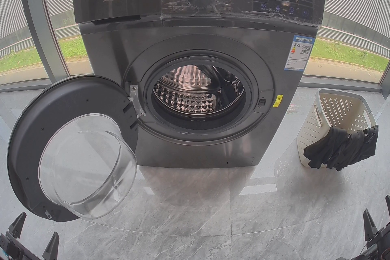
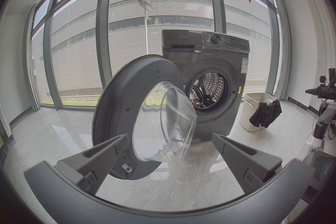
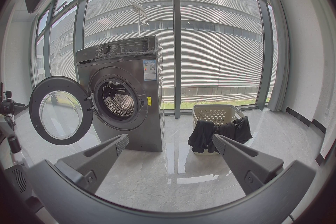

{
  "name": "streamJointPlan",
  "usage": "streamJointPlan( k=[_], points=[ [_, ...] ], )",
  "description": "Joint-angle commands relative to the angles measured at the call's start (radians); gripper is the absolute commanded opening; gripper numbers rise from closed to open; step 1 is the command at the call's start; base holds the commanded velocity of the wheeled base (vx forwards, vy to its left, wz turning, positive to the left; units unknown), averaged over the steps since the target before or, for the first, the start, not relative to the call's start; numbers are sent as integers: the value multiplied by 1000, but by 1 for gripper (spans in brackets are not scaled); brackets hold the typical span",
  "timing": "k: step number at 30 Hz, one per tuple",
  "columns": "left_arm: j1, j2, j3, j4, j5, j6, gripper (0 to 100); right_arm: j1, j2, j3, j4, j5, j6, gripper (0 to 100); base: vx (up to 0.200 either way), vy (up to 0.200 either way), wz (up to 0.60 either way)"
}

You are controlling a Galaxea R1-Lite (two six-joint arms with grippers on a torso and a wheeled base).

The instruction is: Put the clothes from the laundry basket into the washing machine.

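A dark grey front-loading washing machine point(image 1: 195, 70) stands on the pale marble floor point(image 1: 203, 208). Its round door with a clear bulging glass point(image 1: 73, 147) is swung wide to the left, and the ribbed steel drum point(image 1: 191, 90) looks empty. To the right sits a white perforated plastic laundry basket point(image 1: 310, 126), with crumpled black clothes point(image 1: 341, 147) draped over its near rim and hanging partly outside. The left gripper point(image 2: 168, 139) and right gripper point(image 3: 169, 139) are both low and near, well apart from everything, fingers spread wide with nothing between them. The likely trouble starts at the basket. It looks light, so a sideways tug on cloth hooked over the rim could tip or drag it. A shallow pinch could lift only one piece and drop the rest on the floor. Trailing fabric could also snag on the drum's mouth. The left arm could knock the open door just ahead of it.
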Motion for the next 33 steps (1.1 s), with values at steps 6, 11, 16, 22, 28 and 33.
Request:
streamJointPlan(
  k=[6, 11, 16, 22, 28, 33],
  points=[
    [1, -18, 18, 0, 1, 1, 100, 0, -12, 18, 0, 0, 1, 100, 0, -33, 0],
    [1, -18, 18, 0, 1, 1, 100, 0, -12, 18, 0, 0, 1, 100, 0, -200, 0],
    [1, -18, 18, 0, 1, 1, 100, 0, -12, 18, 0, 0, 1, 100, 0, -200, 0],
    [1, -18, 18, 0, 1, 3, 100, 0, -12, 18, 0, 0, 0, 100, 0, -200, 0],
    [1, -18, 18, 0, 1, 1, 100, 0, -12, 18, 0, 0, 1, 100, 0, -200, 0],
    [1, -18, 18, 0, 3, 1, 100, 0, -12, 18, 0, 0, 0, 100, 0, -200, 0]
  ],
)
